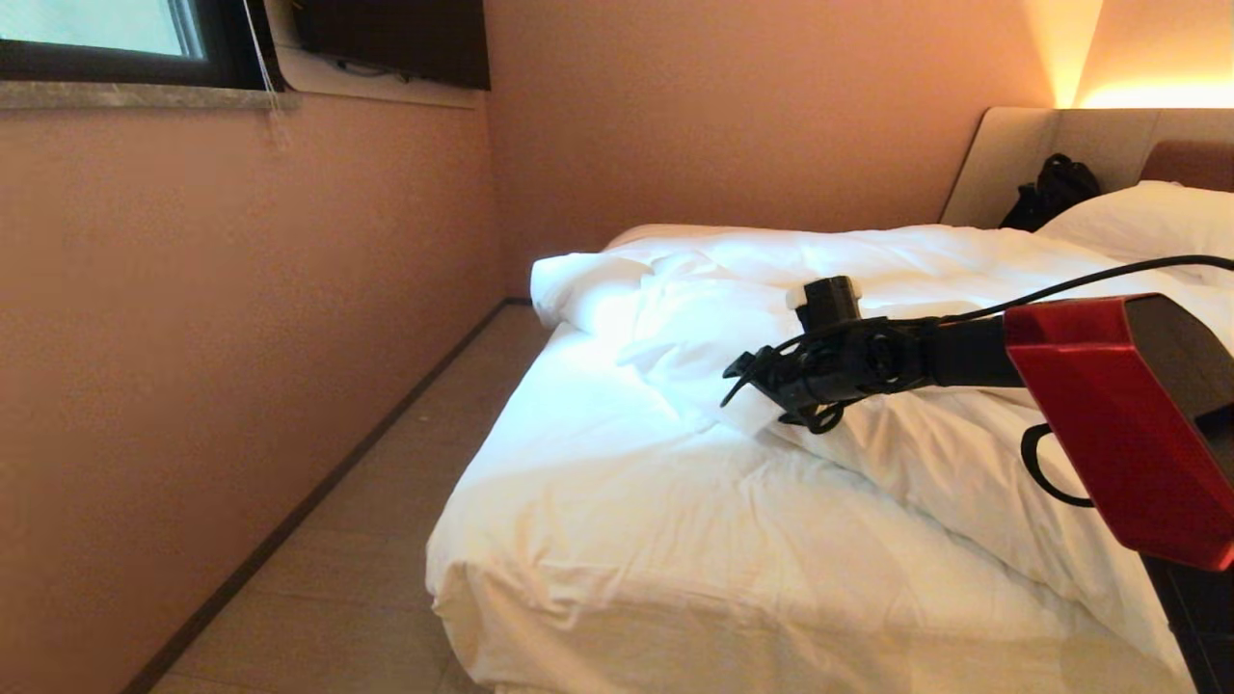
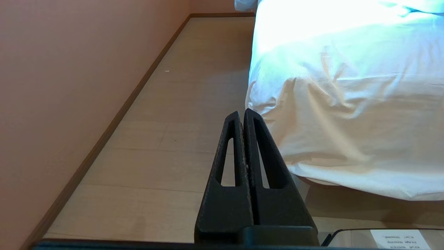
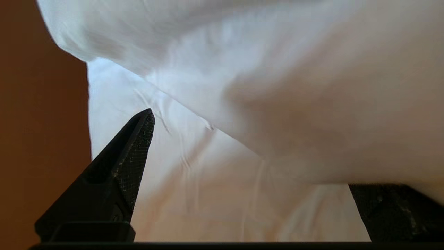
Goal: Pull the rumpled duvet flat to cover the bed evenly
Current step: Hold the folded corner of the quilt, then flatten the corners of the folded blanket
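The white duvet (image 1: 868, 270) lies rumpled and folded back toward the headboard, leaving the foot half of the bed (image 1: 627, 520) as bare sheet. My right gripper (image 1: 757, 395) reaches in from the right and sits at the duvet's folded edge. In the right wrist view this gripper (image 3: 249, 149) is open. One of its fingers (image 3: 128, 163) is free over the sheet, and the puffy duvet (image 3: 277, 69) hangs over the other finger. My left gripper (image 2: 242, 113) is shut on nothing, parked low over the floor by the bed's (image 2: 347, 104) foot corner.
A pink wall (image 1: 193, 337) runs along the bed's left side, with a narrow strip of floor (image 1: 386, 540) between them. A pillow (image 1: 1147, 222) and a black bag (image 1: 1051, 188) rest against the headboard (image 1: 1003, 154). A window (image 1: 96, 29) is at the upper left.
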Tool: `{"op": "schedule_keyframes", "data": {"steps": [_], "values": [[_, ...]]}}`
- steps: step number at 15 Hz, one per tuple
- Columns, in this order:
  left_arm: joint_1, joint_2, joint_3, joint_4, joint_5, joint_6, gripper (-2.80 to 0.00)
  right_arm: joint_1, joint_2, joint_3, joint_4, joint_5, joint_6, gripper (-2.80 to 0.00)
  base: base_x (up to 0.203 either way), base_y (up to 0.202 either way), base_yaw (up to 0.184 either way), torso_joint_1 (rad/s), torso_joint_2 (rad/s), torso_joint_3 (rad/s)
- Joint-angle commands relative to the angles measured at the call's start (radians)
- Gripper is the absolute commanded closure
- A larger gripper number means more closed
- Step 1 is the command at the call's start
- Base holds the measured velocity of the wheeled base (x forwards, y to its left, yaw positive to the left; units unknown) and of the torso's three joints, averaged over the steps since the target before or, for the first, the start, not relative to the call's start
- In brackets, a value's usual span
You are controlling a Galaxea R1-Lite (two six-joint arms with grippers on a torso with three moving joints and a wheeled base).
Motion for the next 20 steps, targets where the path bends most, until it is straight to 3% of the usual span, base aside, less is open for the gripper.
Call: {"op": "schedule_keyframes", "data": {"steps": [1,6,7,20], "values": [[0.000,0.001,0.000,0.001,0.000,0.000,0.00,0.000,0.002,0.001,-0.042,0.000,0.004,-2.80,0.000,0.000,0.000,0.000,0.00,0.000],[0.000,0.001,0.000,0.001,0.000,-0.001,0.00,0.002,0.001,0.003,-0.040,0.000,0.015,-2.80,0.000,0.000,0.000,0.000,0.00,0.000],[0.000,0.001,0.000,0.001,0.000,0.000,0.00,0.005,0.001,0.002,-0.042,0.000,0.015,0.00,0.000,0.000,0.000,0.000,0.00,0.000],[0.000,0.001,0.000,0.001,0.000,0.000,0.00,0.009,-0.006,0.002,-0.051,-0.007,0.019,0.00,0.000,0.000,0.000,0.000,0.00,0.000]]}}
